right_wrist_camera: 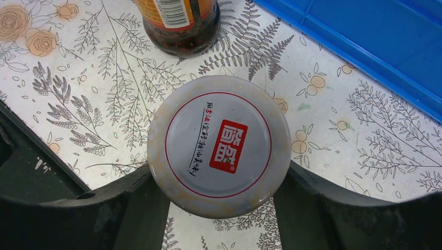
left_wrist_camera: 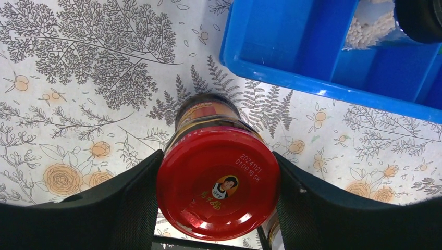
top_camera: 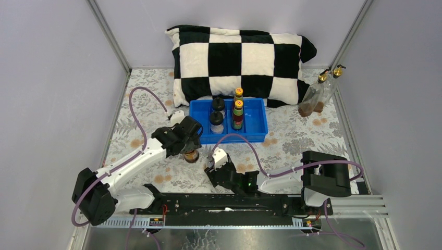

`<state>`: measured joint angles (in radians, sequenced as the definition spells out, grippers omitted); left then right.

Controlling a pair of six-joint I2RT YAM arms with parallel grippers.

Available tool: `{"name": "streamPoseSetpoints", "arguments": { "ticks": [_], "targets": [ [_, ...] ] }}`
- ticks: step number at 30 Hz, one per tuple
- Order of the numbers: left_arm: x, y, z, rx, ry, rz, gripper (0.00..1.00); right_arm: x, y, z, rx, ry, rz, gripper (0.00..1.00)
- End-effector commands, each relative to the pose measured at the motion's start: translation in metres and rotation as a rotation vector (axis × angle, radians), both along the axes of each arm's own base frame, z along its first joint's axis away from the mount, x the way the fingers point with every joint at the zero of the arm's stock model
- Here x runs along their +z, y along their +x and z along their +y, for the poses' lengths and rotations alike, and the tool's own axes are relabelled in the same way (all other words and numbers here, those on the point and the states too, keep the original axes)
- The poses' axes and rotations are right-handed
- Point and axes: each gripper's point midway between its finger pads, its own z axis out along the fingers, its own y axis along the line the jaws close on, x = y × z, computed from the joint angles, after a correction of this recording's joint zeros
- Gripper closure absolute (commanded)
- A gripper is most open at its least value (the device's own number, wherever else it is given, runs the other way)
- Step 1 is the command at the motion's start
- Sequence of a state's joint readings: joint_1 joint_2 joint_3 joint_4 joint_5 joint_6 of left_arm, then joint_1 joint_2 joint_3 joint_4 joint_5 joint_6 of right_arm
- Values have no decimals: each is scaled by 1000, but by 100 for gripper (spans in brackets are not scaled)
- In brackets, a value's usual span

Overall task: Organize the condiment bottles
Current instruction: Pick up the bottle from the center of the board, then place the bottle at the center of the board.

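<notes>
The left gripper (left_wrist_camera: 218, 195) pinches the red-lidded jar (left_wrist_camera: 218, 182) by its lid, one finger pressed to each side. The jar sits at 7 o'clock from the blue tray (top_camera: 257, 121), near its front wall; whether its base rests on the surface (top_camera: 292, 140) I cannot tell. The right gripper (right_wrist_camera: 219, 179) is likewise clamped on the white-lidded jar (right_wrist_camera: 219, 146), at 6 o'clock from the tray, with the red-lidded jar just beside it at 11 o'clock.

Two black-capped jars (top_camera: 217, 113) and two yellow-capped sauce bottles (top_camera: 238, 104) already stand in the tray. Two gold-spouted bottles (top_camera: 315, 96) lean in the far corner at 2 o'clock.

Likely trouble: each hold is on a smooth round lid only, so a heavy jar could swivel or slip out on a lift. The two jars and arms are close, so moving both at once risks a knock. A low carry could catch a base on the tray wall, and the right arm's cable (top_camera: 237, 136) loops over that front edge and may snag
</notes>
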<state>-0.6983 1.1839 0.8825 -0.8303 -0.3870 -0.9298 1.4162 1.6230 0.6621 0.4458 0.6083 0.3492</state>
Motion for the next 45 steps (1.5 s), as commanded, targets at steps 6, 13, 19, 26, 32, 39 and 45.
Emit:
{"name": "streamPoseSetpoints", "arguments": {
  "ticks": [6,13,19,26,32,39,45],
  "targets": [
    [10,12,-23,-29,-72,-41,26,-2,4,-12,-30,-20,-6,35],
    [8,14,-28,-47,-79,-42,26,-2,4,-16,-36,-20,-9,35],
    [6,16,-32,-53,-82,-39,27,-3,4,-20,-42,-17,-5,36],
    [3,17,-39,-66,-87,-32,27,-4,4,-28,-55,-18,-5,36],
    [2,18,-42,-74,-84,-32,28,-2,4,-33,-64,-11,-5,36],
    [0,19,-48,-89,-98,-30,28,-1,4,-36,-71,-12,-8,36],
    [2,22,-54,-103,-100,-34,28,0,5,-40,-81,-11,-9,36]
  ]
}}
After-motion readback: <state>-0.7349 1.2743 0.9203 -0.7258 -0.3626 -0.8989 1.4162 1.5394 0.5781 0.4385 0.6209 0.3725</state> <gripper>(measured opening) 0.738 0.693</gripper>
